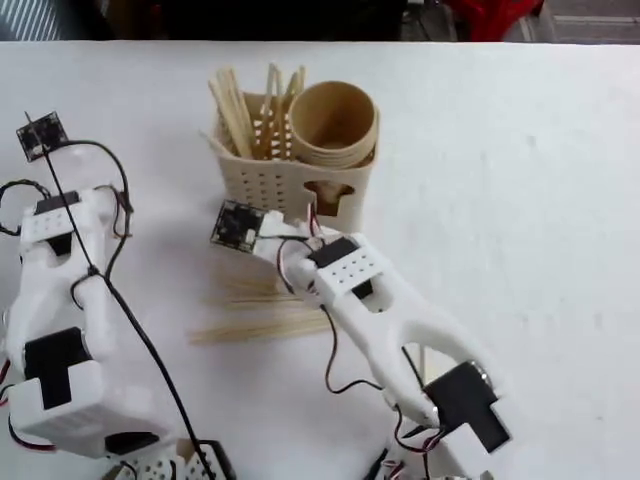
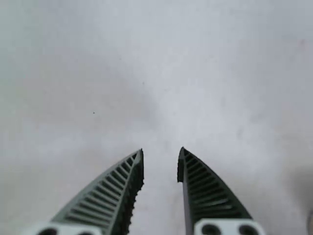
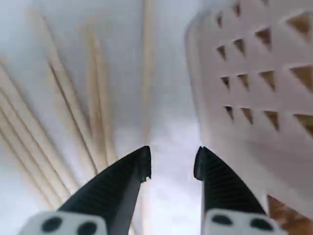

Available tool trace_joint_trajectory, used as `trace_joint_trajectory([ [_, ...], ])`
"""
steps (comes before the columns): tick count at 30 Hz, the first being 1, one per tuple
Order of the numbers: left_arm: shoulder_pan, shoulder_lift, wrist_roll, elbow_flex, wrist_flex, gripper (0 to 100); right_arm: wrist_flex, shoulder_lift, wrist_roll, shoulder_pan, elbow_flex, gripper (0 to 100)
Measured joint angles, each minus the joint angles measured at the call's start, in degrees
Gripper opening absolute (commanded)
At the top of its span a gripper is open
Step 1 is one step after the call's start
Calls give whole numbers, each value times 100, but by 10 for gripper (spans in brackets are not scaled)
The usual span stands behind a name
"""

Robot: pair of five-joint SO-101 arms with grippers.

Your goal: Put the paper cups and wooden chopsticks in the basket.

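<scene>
Pose: right gripper [image 3: 172,164] parted beside basket [image 3: 244,98] | left gripper [image 2: 161,154] parted over table [image 2: 146,58]

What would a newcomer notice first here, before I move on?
The perforated basket in the middle of the table, already holding stacked paper cups and upright wooden chopsticks. Next, the loose chopsticks lying on the table in front of it, with the right gripper, fingers open, low over them beside the basket wall.
</scene>
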Motion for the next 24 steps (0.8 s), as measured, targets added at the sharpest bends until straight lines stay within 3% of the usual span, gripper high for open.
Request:
trace_joint_trajectory([
  [7,0,0,0,0,0,133,9,932,193,9,-299,146],
  [11,0,0,0,0,0,133,281,1125,211,9,-589,5],
  [14,0,0,0,0,0,133,396,1125,185,44,-659,17],
  [24,0,0,0,0,0,133,1389,-976,-721,44,-651,16],
])
